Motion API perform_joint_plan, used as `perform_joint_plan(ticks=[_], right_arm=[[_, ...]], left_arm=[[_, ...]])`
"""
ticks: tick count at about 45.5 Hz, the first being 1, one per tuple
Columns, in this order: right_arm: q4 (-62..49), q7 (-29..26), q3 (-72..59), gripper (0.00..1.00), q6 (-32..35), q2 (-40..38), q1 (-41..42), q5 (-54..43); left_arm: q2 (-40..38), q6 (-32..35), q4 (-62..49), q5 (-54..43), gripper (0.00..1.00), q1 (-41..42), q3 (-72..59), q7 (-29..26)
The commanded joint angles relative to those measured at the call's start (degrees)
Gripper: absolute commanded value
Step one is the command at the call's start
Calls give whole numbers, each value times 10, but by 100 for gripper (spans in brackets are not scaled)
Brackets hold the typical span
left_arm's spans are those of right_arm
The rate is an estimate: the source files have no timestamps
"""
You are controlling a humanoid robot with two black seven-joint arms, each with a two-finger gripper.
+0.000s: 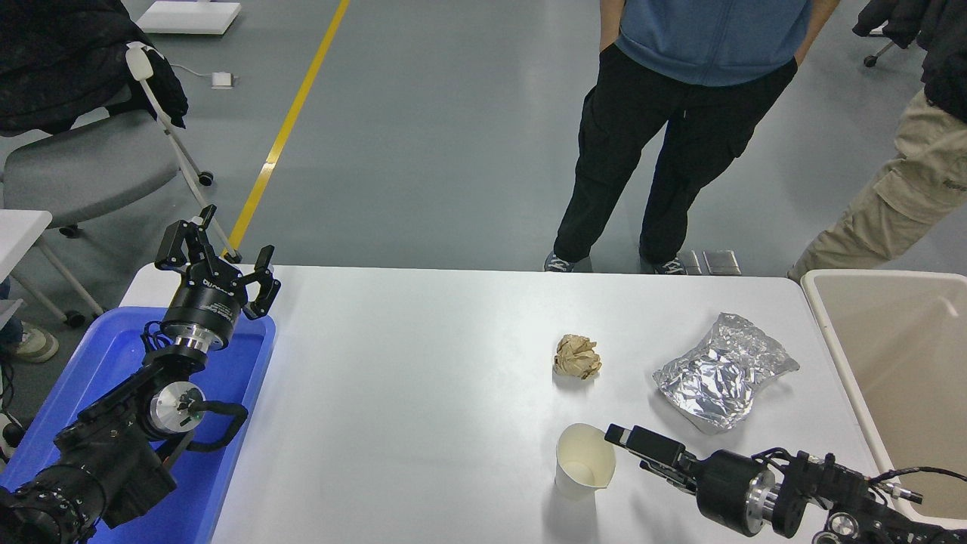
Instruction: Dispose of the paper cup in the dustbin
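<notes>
The white paper cup (584, 461) stands upright near the table's front edge, its cream inside showing. My right gripper (628, 450) comes in low from the lower right and is open. Its upper fingertip sits at the cup's right rim and the jaws hold nothing. The beige dustbin (884, 276) stands off the table's right end, its opening facing up. My left gripper (216, 255) is parked open above the blue tray (91, 363) at the lower left.
A crumpled brown paper ball (578, 357) lies behind the cup. A crinkled silver foil bag (724, 372) lies between the cup and the dustbin, just behind my right arm. Two people stand beyond the white table (423, 378). A chair stands at the far left.
</notes>
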Motion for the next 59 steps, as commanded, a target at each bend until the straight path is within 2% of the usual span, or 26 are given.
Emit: perform_joint_plan(ticks=[1,11,27,34,42,59], right_arm=[[-14,18,-11,100,-3,15,-1,-11],[-34,30,-18,100,-8,37,1,-12],[-50,30,-24,93,-9,53,11,-12],[-59,31,-38,85,-9,53,23,-13],[-63,33,-39,71,-9,53,28,-14],[-63,33,-65,71,-9,43,49,-25]], left_arm=[[0,0,0,0,100,0,0,0],[0,0,0,0,100,0,0,0],[0,0,0,0,100,0,0,0],[0,0,0,0,100,0,0,0],[0,0,0,0,100,0,0,1],[0,0,0,0,100,0,0,0]])
